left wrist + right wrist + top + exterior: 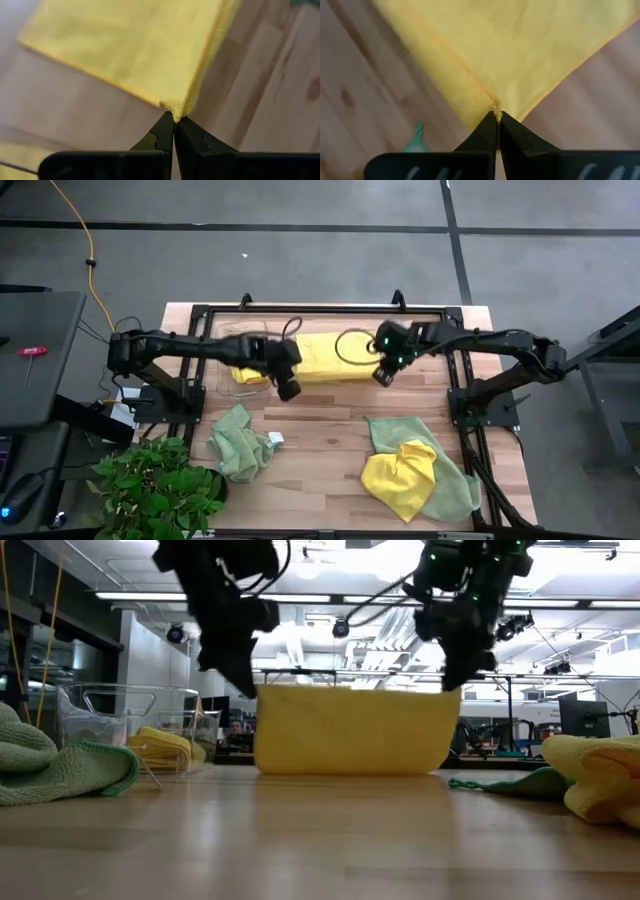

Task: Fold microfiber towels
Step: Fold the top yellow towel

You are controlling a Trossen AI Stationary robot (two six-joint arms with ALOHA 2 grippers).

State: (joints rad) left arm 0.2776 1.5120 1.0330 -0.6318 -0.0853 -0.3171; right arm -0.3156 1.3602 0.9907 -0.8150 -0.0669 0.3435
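I've got the left gripper (288,387) and right gripper (384,374) each pinching a corner of the yellow towel (325,356), stretched left-right between them mid-frame.

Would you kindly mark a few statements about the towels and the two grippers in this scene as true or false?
1. Both grippers pinch the same yellow towel. True: the left gripper and the right gripper each clamp a corner.
2. That towel lies flat on the table. False: it hangs as a sheet, lower edge at the tabletop.
3. A crumpled green towel lies near the plant. True.
4. The clear container is empty. False: yellow cloth shows inside it.
5. Another yellow towel rests on a green towel. True.
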